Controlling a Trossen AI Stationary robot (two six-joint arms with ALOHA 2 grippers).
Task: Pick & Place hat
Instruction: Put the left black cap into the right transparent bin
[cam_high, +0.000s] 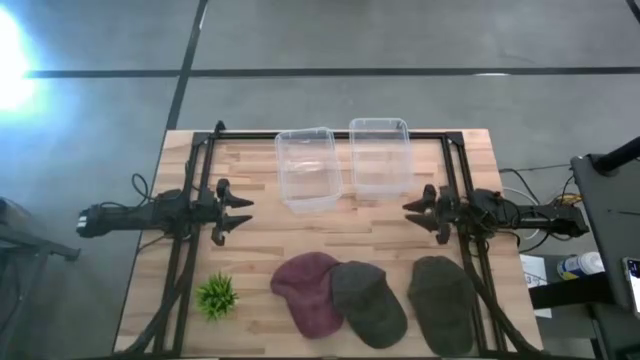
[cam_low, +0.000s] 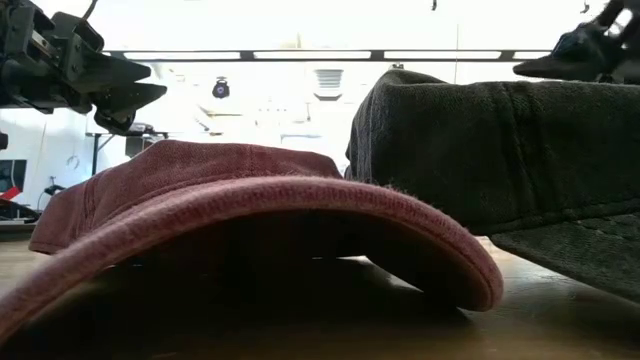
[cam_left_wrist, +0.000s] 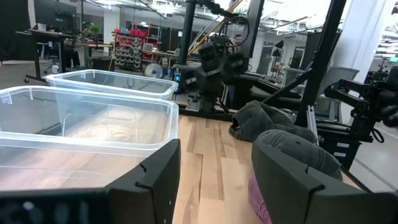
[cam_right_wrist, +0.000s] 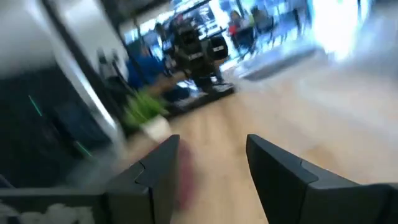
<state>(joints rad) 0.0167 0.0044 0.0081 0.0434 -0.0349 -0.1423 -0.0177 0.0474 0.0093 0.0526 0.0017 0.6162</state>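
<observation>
Three caps lie flat along the table's near edge: a dark red one (cam_high: 308, 290), a grey-olive one (cam_high: 368, 302) overlapping its right side, and a dark green one (cam_high: 441, 302) farther right. The red cap's brim (cam_low: 250, 225) fills the low view, the dark caps (cam_low: 490, 140) behind it. My left gripper (cam_high: 238, 215) hovers open at the table's left side, fingers pointing right. My right gripper (cam_high: 413, 213) hovers open at the right side, fingers pointing left. Neither touches anything.
Two clear plastic bins (cam_high: 308, 168) (cam_high: 380, 155) stand side by side at the table's far middle. A small green plant (cam_high: 217, 296) sits near the near left corner. Bare wood (cam_high: 330, 230) lies between the grippers.
</observation>
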